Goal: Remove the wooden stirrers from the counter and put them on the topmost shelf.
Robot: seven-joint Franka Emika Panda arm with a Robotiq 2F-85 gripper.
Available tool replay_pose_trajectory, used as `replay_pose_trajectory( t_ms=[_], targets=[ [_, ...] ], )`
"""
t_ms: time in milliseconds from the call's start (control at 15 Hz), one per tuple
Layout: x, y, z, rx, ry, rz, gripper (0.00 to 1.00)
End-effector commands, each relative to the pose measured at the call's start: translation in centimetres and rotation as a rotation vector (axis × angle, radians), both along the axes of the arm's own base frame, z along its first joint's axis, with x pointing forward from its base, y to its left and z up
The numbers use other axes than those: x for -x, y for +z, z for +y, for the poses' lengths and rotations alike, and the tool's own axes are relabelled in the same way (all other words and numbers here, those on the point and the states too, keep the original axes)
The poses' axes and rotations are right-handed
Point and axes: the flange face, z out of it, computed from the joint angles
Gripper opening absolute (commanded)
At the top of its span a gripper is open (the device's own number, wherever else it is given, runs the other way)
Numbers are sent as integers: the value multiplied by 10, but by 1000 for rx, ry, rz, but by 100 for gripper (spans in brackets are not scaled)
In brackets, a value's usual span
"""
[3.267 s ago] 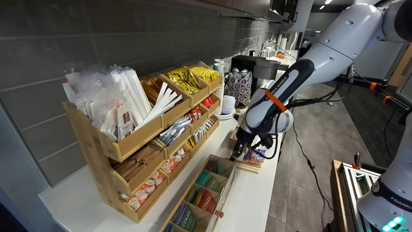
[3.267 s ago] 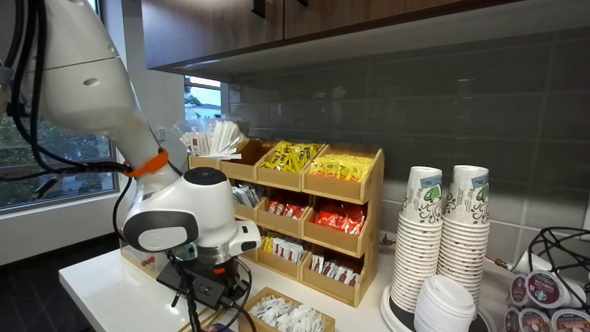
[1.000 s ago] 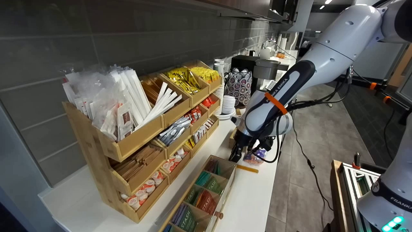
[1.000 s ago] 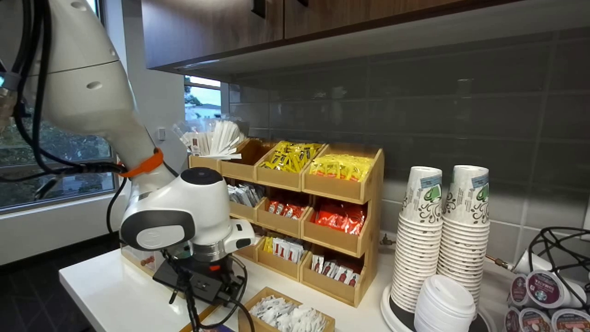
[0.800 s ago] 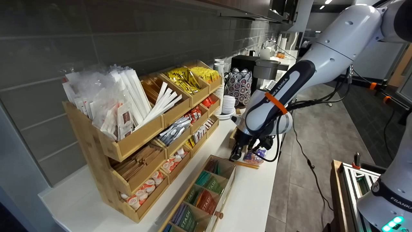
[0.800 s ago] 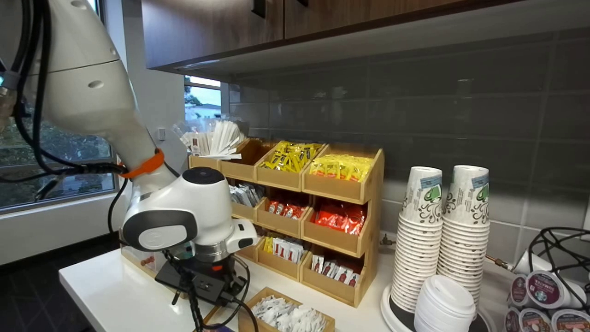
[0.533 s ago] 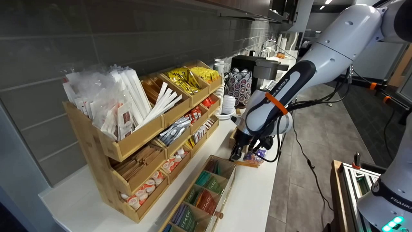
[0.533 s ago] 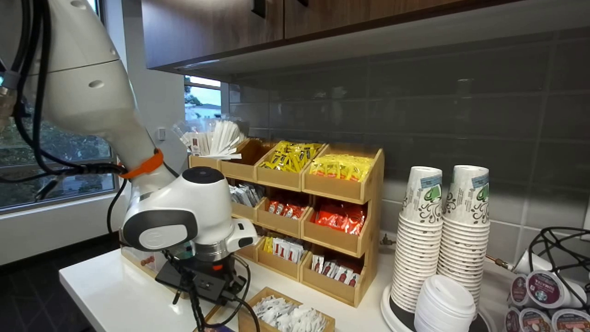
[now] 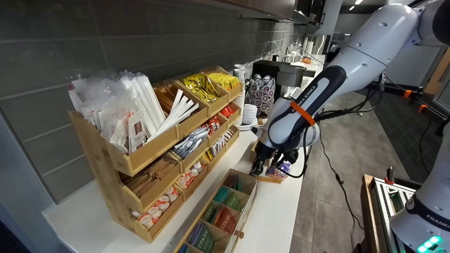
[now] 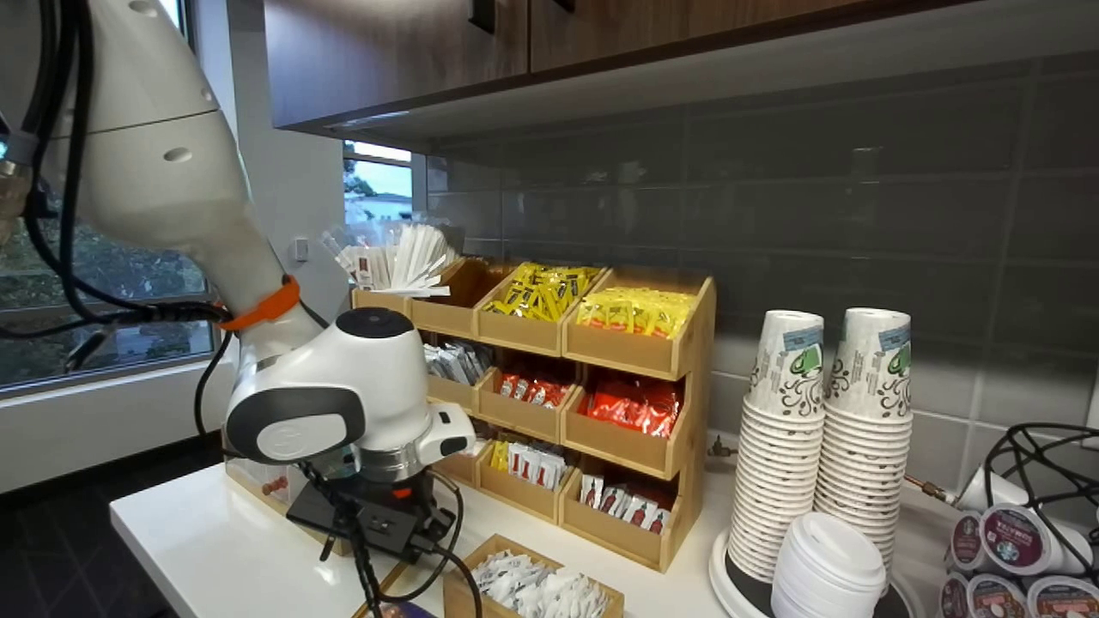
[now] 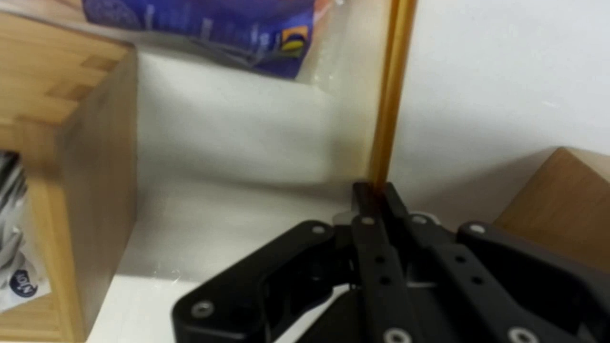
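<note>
Stirrers (image 11: 391, 95) of slender amber wood are clamped near one end in the black two-fingered gripper (image 11: 376, 189); lifting slowly should limit swivelling.

In an exterior view I see two stacks of paper cups (image 10: 780, 463), white lids (image 10: 828, 566) just in front, coffee pods (image 10: 1015, 534) farther right. A tea box (image 9: 248, 182) holds STASH sachets (image 9: 225, 219); my wrist view shows a purple bag (image 11: 214, 33) near a box (image 11: 102, 181) of white packets (image 11: 19, 267).
</note>
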Motion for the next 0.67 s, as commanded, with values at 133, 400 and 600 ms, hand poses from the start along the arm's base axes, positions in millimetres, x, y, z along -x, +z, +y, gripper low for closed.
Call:
replay_pose_trajectory(
  t_ms=[133,400,600],
  targets=[
    [4,28,11,-13,9,-27,2],
    [7,57,15,-20,16,-73,2],
    [13,91,21,-29,24,-127,2]
  ],
)
